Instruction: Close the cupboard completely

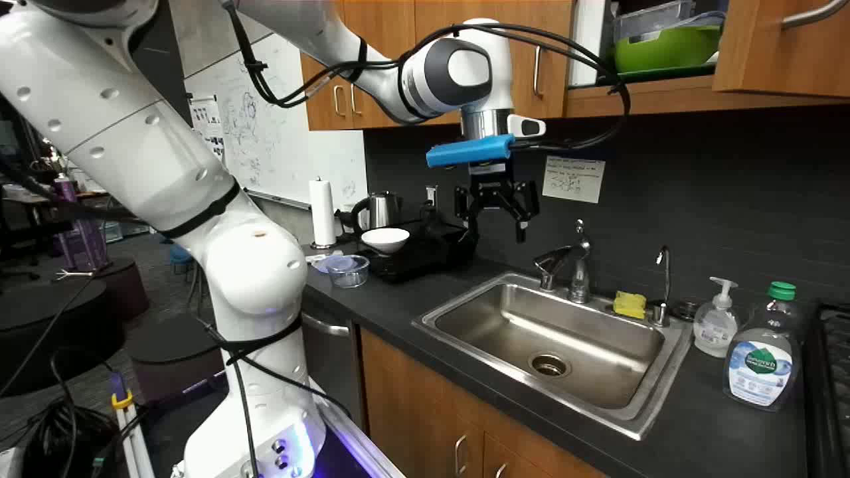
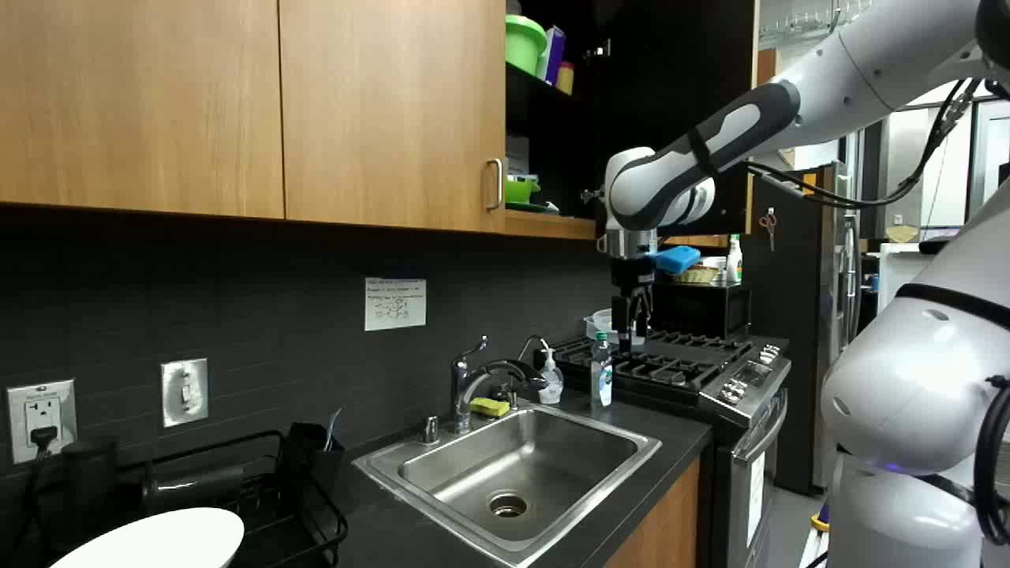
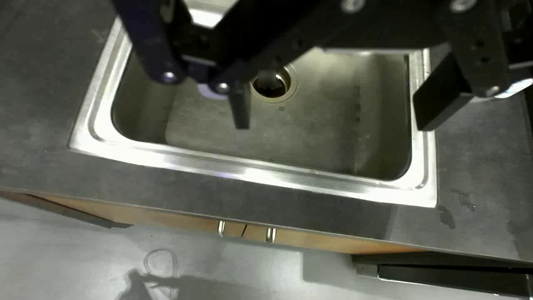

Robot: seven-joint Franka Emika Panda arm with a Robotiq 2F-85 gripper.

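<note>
The brown wooden wall cupboard has one compartment open, with a green bowl inside. Its open door shows at the upper right in an exterior view. In an exterior view the door's dark inner face stands swung out, partly behind the arm. The neighbouring cupboard door with a silver handle is shut. My gripper points down, open and empty, below the cupboard and apart from the door. In the wrist view the gripper has its fingers wide apart above the sink; the cupboard is out of view there.
The steel sink and faucet lie below the gripper. A dish soap bottle and a soap pump stand beside the stove. A white bowl and kettle stand farther along the counter.
</note>
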